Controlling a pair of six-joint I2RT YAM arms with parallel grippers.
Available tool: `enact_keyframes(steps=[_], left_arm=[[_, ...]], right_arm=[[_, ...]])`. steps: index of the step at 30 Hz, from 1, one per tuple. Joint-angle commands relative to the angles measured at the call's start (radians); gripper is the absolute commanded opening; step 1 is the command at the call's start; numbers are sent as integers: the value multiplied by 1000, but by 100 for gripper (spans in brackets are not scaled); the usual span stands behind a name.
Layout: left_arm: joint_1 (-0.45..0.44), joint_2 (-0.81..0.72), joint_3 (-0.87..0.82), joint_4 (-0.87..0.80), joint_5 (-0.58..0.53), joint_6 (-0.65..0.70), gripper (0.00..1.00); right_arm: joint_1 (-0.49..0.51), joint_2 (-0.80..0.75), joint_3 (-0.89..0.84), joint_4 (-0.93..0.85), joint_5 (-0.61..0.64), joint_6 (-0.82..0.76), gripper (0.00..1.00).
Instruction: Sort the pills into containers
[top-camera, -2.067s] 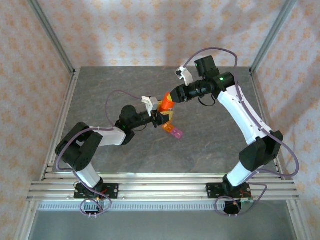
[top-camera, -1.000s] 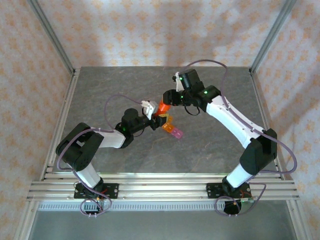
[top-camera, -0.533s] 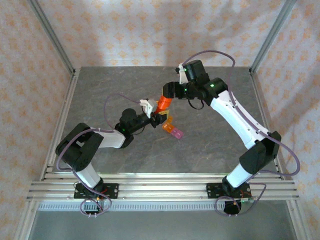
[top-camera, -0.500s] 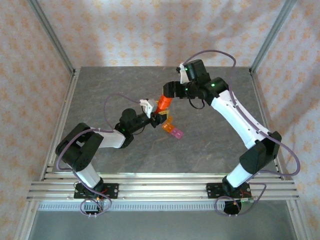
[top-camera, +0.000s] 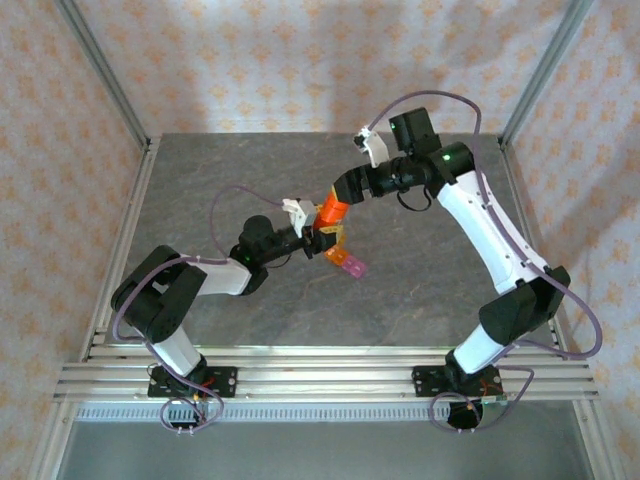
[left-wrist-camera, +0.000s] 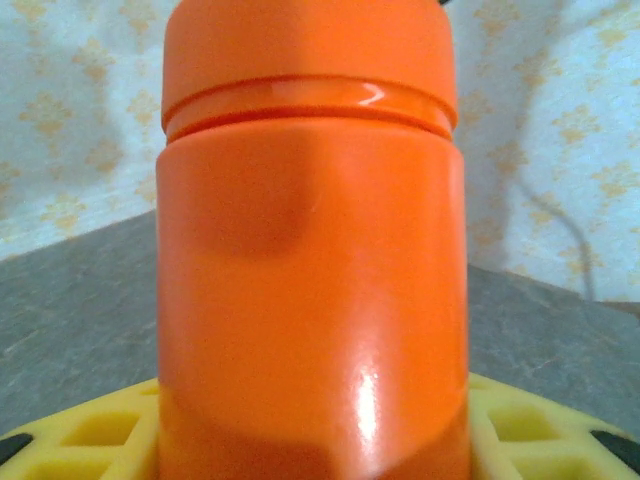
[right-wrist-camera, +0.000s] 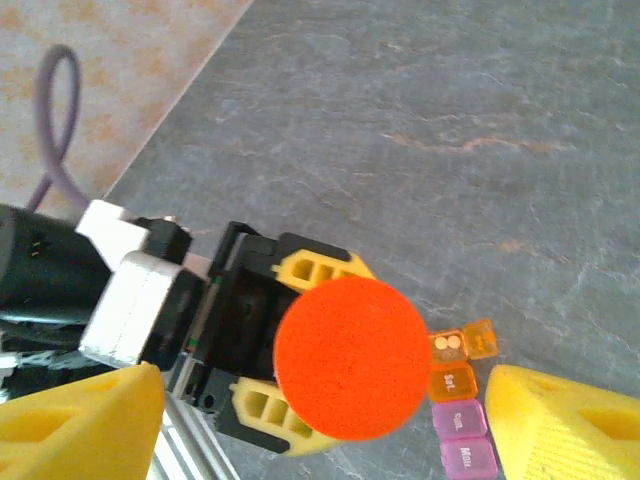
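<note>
Sitting near the middle of the grey worktop (top-camera: 430, 290), the containers (right-wrist-camera: 458, 400) make a short strip of tiny translucent boxes. Two are orange and two pink, and they lie flat just beside the tip of the left arm. The end orange compartment (right-wrist-camera: 449, 346) has its lid tipped up, and two small pale dots inside look to me like pills (right-wrist-camera: 451, 342). The other three lids are down. I judge the sorting barely begun: one box seems served and the rest wait, though I cannot see through the shut lids.

As for writing, the shut orange lid (right-wrist-camera: 452, 381) reads "Sat". The pink lids (right-wrist-camera: 462, 420) carry small white lettering too, but it is too blurred for me to read with confidence. I find no label on the bottle.

Next to the strip is the orange bottle (left-wrist-camera: 310, 280), held by the left gripper (top-camera: 322, 236). Its jaws are clenched round the lower body, with a yellow pad on each side. The cap (right-wrist-camera: 352, 357) is still on, and the left wrist view shows its seam closed all round. The right gripper (top-camera: 338, 198) hangs over that cap with its jaws released. Its yellow fingers (right-wrist-camera: 90, 420) stand well clear on either side and touch nothing. My guess is that no more pills can be tipped out until the cap is off.
</note>
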Motion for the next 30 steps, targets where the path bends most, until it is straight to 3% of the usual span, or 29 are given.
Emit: enact_keyframes(steps=[1, 11, 30], left_arm=[[12, -11, 45, 68, 61, -33, 0], [12, -6, 53, 61, 72, -39, 0], [15, -14, 52, 58, 68, -37, 0]], right_arm=[[3, 47, 61, -108, -61, -96, 83], [4, 81, 56, -112, -66, -101, 81], [5, 110, 63, -121, -80, -90, 48]])
